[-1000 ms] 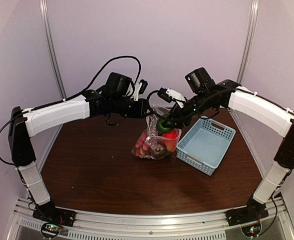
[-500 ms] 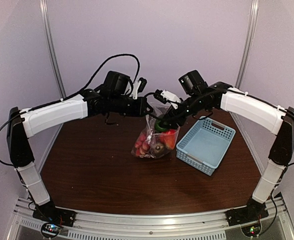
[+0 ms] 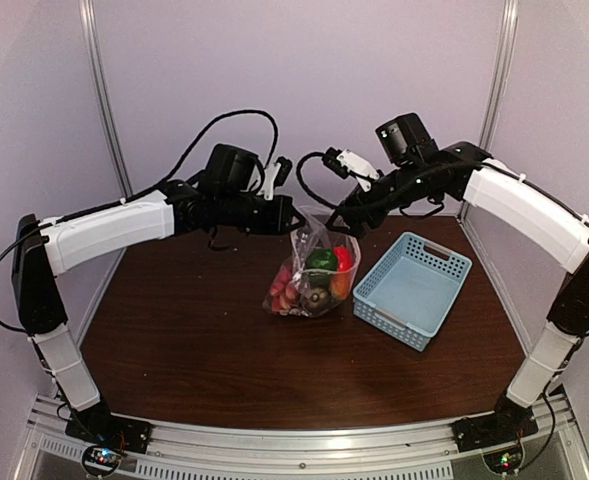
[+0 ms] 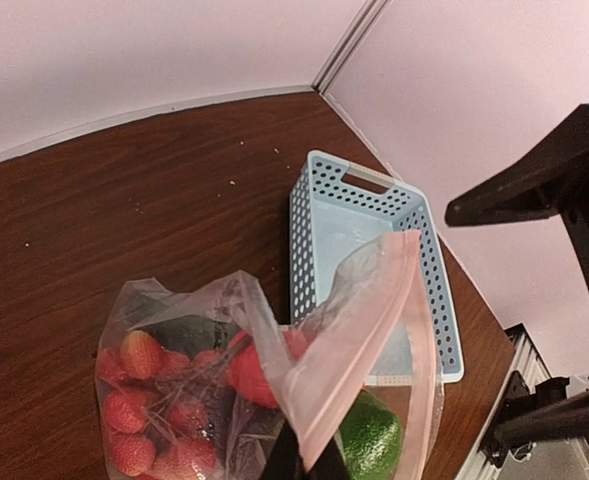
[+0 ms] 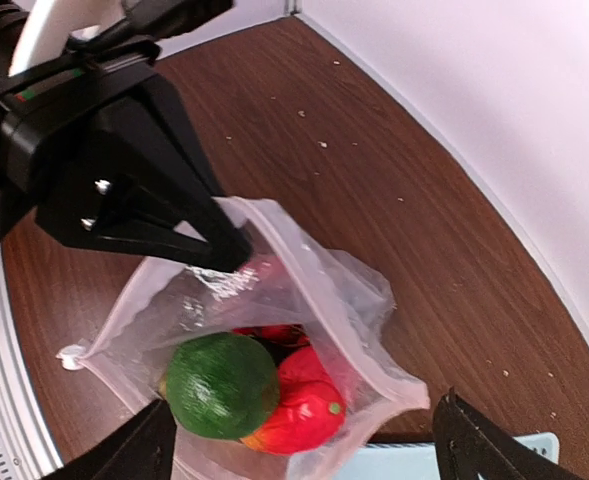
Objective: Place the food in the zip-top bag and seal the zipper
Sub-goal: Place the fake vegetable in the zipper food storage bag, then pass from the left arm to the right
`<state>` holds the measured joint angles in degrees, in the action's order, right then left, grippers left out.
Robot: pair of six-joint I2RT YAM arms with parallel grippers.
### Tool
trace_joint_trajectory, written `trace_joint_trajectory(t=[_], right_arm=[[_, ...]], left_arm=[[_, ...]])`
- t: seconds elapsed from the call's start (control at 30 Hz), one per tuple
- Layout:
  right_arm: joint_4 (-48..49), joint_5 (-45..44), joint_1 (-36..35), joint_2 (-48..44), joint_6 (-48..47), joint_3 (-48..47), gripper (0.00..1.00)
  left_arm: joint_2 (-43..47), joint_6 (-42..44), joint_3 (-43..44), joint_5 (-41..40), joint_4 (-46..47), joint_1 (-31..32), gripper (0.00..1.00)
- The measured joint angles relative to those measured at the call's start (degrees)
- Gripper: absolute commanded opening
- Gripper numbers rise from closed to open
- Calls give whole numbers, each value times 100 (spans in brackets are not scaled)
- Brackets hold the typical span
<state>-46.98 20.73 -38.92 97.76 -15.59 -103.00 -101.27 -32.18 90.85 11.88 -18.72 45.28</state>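
The zip-top bag (image 3: pixel 312 270) stands mid-way across the table (image 3: pixel 174 340), its rim pinched up by the left gripper (image 3: pixel 296 222). The green lump (image 5: pixel 222 385) and red tomato (image 5: pixel 304 410) now sit on top inside — the right gripper (image 3: pixel 340 222) has lifted clear of the mouth, jaws wide, empty. Next, probably, the unsealed zipper (image 4: pixel 369 320).

A dark brown, wood-grain bench (image 3: pixel 194 340), dotted with a few pale specks (image 4: pixel 236 183). Toward its far middle stands a clear zip-top bag (image 3: pixel 304 240), its bottom resting on the wood, filled with toy produce (image 3: pixel 321 262). Just right of it sits a light-blue slotted basket (image 3: pixel 414 290), set at an angle.
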Motion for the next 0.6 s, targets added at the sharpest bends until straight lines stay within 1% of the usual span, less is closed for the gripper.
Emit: trace_joint_trajectory(t=[0.07, 0.13, 0.2, 0.33, 0.37, 0.47, 0.53, 0.57, 0.6], right_arm=[[61, -393, 72, -184, 122, 101, 71], [131, -693, 146, -369, 208, 356, 64], [136, -837, 188, -444, 280, 562, 62], [109, -857, 234, -356, 391, 750, 58], [107, -857, 234, -321, 400, 750, 52], [111, -839, 229, -199, 459, 750, 25], [92, -815, 229, -105, 459, 745, 5], [17, -785, 229, -39, 509, 715, 0], [-68, -748, 229, 33, 522, 658, 0]], left_arm=[[17, 0, -42, 66, 85, -7, 0], [37, 0, -83, 127, 184, -7, 0], [59, 0, -109, 175, 249, -7, 0], [90, 2, -109, 251, 295, -7, 0], [96, 2, -109, 256, 299, -7, 0], [109, 2, -111, 291, 328, -7, 0], [111, 2, -116, 306, 328, -7, 0], [111, 2, -118, 313, 328, -7, 0], [111, 0, -118, 313, 326, -7, 0]])
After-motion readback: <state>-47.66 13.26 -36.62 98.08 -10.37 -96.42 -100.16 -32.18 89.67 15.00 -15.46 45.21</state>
